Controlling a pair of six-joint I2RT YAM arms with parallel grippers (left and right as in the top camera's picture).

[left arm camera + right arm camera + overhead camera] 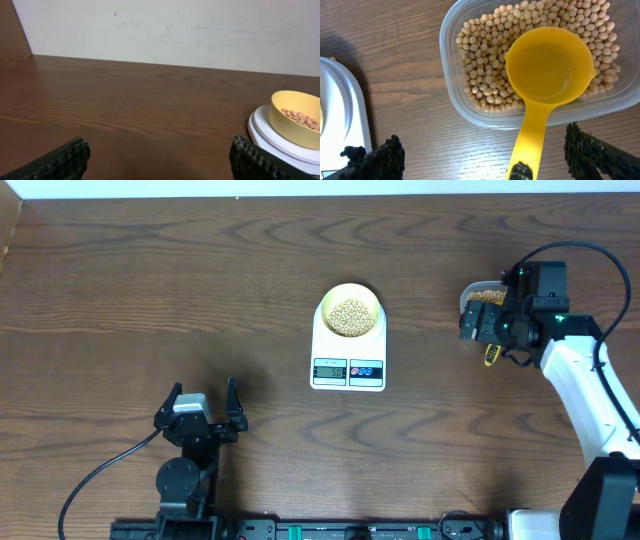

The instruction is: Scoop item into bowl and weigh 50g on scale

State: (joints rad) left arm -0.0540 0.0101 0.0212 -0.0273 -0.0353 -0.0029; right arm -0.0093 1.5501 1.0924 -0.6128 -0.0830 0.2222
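Right wrist: right gripper [484,156] jaws wide, seemingly clear of scoop [547,70].

Dark wooden table [150,280]: white scale [347,352] at its middle; clear plastic tub [485,119] well apart, toward the right side.

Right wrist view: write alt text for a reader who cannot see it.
An empty yellow scoop lies bowl-up in a clear plastic tub of tan beans, its handle crossing the tub's near rim toward the camera. The right gripper hangs open above the wooden table, a finger at each lower corner, and the white scale shows its edge at left.
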